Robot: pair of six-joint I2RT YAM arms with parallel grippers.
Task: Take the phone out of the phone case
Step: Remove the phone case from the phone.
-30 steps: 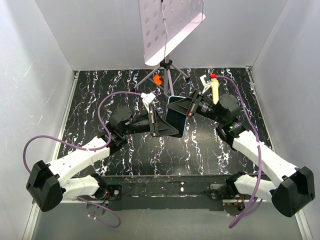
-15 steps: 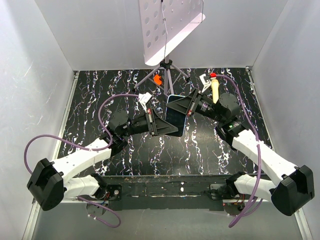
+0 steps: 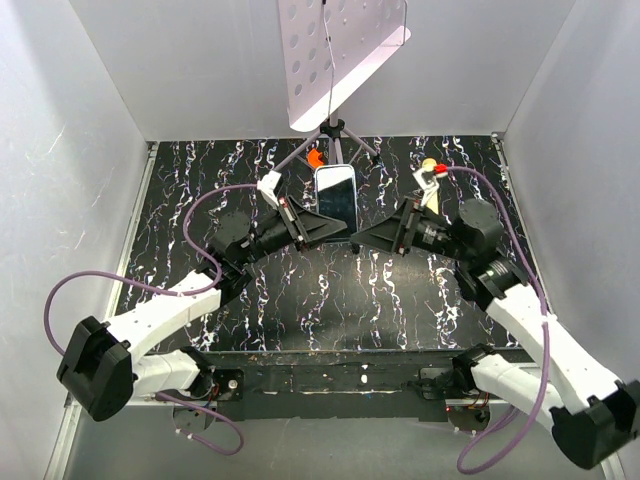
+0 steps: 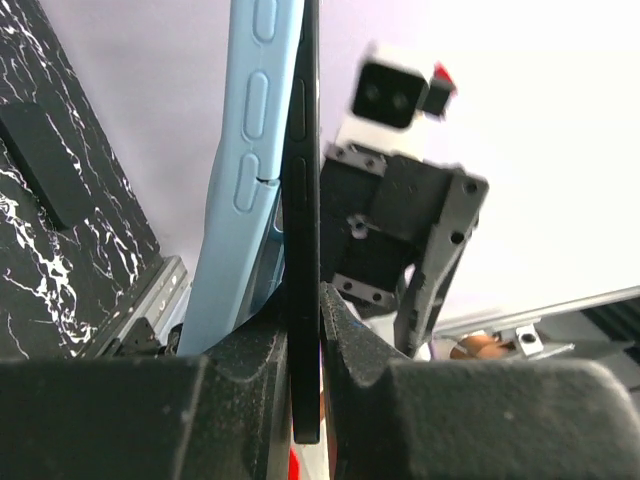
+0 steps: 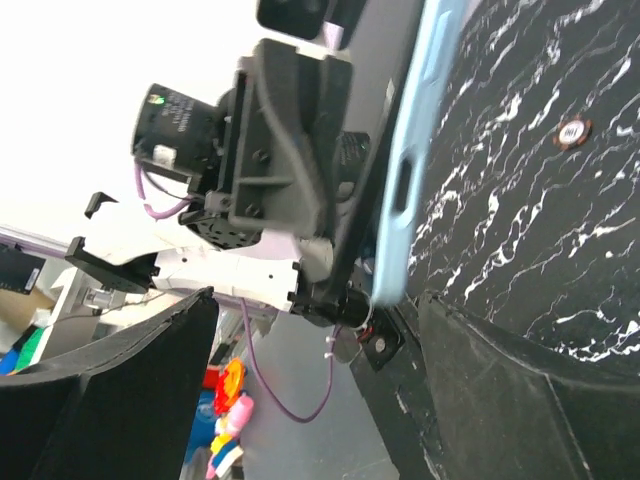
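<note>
The phone point(image 3: 336, 197) stands in the air above the table's middle, its glossy screen facing up at the top camera. My left gripper point(image 3: 325, 228) is shut on its lower end. In the left wrist view the dark phone edge point(image 4: 303, 200) runs up from between the pads of the left gripper point(image 4: 303, 320). The light blue phone case point(image 4: 245, 170) bows away from it on the left and still clings higher up. My right gripper point(image 3: 362, 238) is open just right of the phone and holds nothing. Its wrist view shows the case point(image 5: 412, 170) beyond the spread jaws of the right gripper point(image 5: 320, 300).
A tripod point(image 3: 335, 140) carrying a white perforated board point(image 3: 335, 60) stands at the back middle, close behind the phone, with a small orange piece point(image 3: 316, 158) at its foot. White walls close in the black marbled table point(image 3: 200, 170) on three sides.
The right gripper has let go, opened wide and drawn back to the right. The left gripper has swung the phone toward the back, so its screen now faces up.
</note>
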